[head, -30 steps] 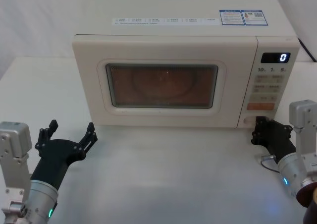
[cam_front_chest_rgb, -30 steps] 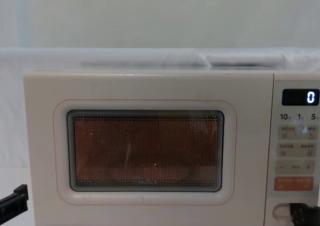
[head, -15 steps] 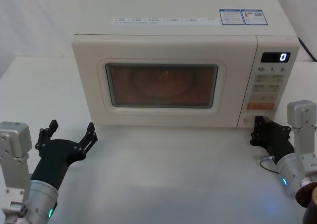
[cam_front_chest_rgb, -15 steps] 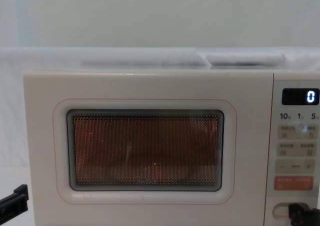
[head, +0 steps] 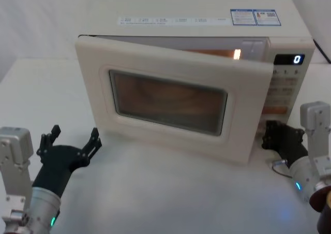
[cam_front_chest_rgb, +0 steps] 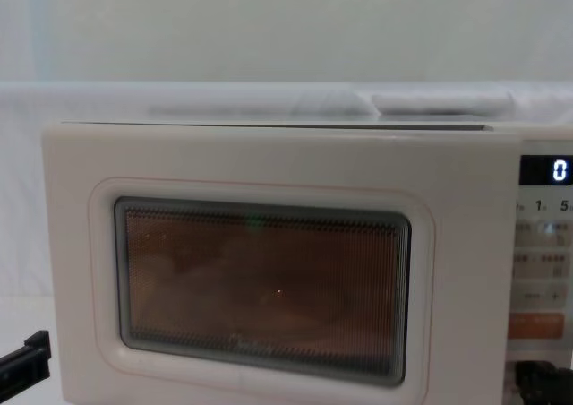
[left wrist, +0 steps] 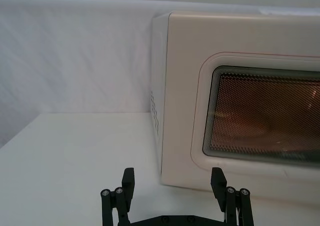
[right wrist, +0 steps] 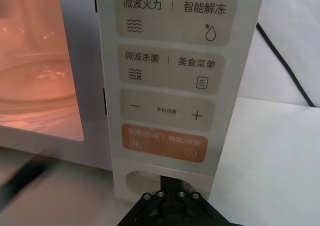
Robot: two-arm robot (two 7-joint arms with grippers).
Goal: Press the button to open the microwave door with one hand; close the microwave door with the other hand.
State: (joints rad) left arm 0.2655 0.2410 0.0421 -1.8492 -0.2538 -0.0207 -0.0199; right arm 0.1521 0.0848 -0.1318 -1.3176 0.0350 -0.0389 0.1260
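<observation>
The microwave door (head: 170, 104) stands ajar, its right edge swung out toward me; it also fills much of the chest view (cam_front_chest_rgb: 269, 280) and shows in the left wrist view (left wrist: 260, 111). The cavity (right wrist: 40, 76) glows orange inside. My right gripper (head: 271, 135) is shut, its tip (right wrist: 172, 196) against the cream oval button (right wrist: 145, 180) at the foot of the control panel, partly covering it. My left gripper (head: 75, 135) hangs open above the table, in front of the door's hinge side and apart from it (left wrist: 172, 178).
The control panel (head: 284, 86) shows "0" on its display, with an orange key (right wrist: 165, 143) just above the button. A black cable (right wrist: 285, 61) runs behind the microwave on the right. White table surface spreads in front (head: 165, 192).
The door, flush half a second ago, has sprung open on its right side and the cavity light shows at the gap. Both grippers have barely moved.
</observation>
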